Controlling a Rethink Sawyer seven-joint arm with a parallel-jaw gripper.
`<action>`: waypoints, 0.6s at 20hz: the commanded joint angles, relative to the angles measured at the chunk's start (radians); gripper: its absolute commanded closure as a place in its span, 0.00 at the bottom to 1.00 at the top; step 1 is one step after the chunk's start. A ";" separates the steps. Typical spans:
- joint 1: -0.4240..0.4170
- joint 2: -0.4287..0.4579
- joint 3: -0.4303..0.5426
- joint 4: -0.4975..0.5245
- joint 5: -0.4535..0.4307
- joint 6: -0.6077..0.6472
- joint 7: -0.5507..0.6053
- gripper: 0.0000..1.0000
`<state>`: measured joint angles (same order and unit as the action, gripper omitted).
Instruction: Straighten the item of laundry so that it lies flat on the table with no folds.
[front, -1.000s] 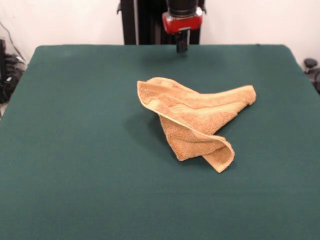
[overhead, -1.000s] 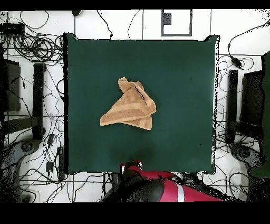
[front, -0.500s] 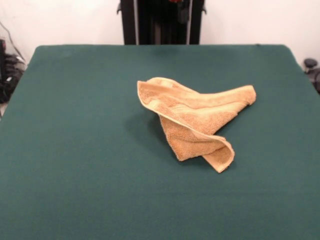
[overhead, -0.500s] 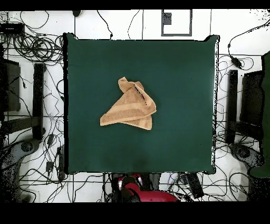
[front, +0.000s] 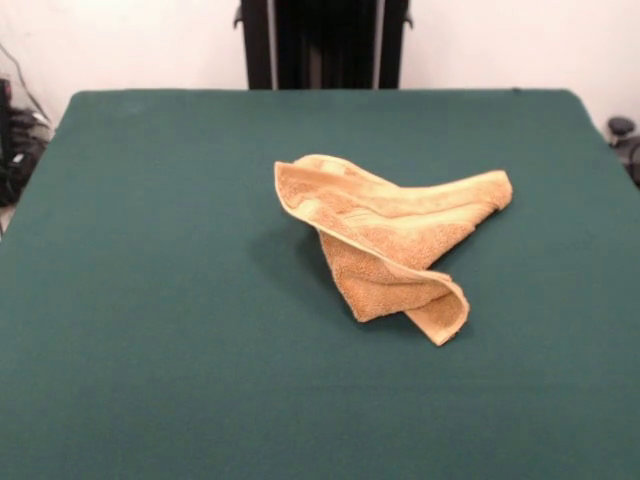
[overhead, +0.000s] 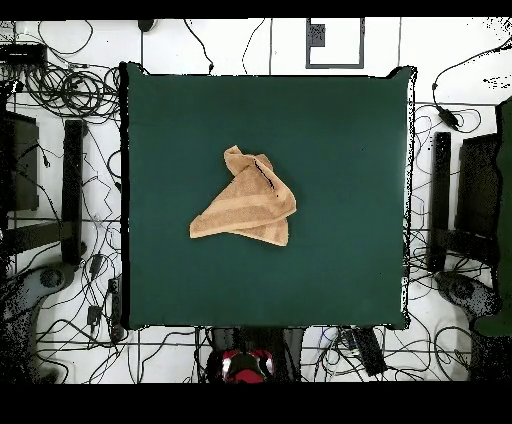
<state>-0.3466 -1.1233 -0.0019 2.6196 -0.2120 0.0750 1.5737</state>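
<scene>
While towel (front: 392, 245) lies crumpled on table (front: 150, 300), gripper (overhead: 247, 366) state unclear.

no readable text, no labels, brands, numbers or signs legible in either view

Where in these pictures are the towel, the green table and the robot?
towel (front: 395, 245), front view, on its crumpled middle
table (front: 150, 300), front view, on bare green cloth beside the towel
robot (overhead: 247, 362), overhead view, on its red part below the table's edge
</scene>
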 joint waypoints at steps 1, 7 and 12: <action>0.052 0.001 0.119 -0.212 0.139 0.182 0.166 1.00; 0.064 0.045 0.116 -0.313 0.151 0.219 0.138 1.00; 0.063 0.102 0.113 -0.375 0.144 0.205 0.132 1.00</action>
<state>-0.3076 -1.1248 0.0040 2.4009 -0.1267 0.2055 1.5737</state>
